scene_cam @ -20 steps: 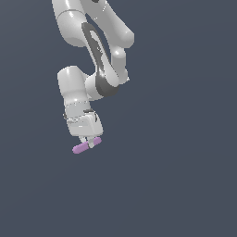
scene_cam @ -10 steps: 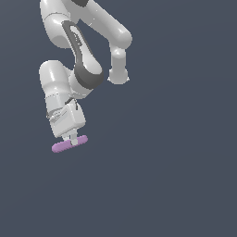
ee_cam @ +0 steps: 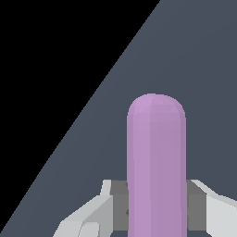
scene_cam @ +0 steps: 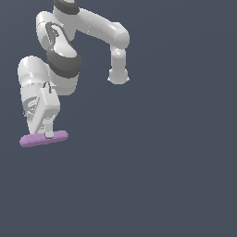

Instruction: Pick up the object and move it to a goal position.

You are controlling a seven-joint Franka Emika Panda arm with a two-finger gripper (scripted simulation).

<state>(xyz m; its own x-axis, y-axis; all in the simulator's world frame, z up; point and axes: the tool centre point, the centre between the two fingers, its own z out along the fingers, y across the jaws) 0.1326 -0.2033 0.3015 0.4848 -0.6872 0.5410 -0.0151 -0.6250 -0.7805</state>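
Observation:
The pink-purple rod [scene_cam: 44,138] lies roughly level at the tip of my white gripper [scene_cam: 46,135], at the exterior view's left. The gripper is shut on the rod near its middle; one finger [scene_cam: 48,128] shows in front of it. In the wrist view the rod [ee_cam: 156,162] runs away from the camera between the two grey-white fingers [ee_cam: 88,222], its rounded end free. No goal marker shows in either view.
The arm's white links and dark joint [scene_cam: 65,62] rise above the gripper. A plain dark grey ground [scene_cam: 162,176] fills the exterior view. In the wrist view a black area [ee_cam: 46,69] lies past the ground's edge.
The gripper has carried the rod toward the exterior view's left and slightly upward. The arm has swung with it. The grip on the rod is unchanged.

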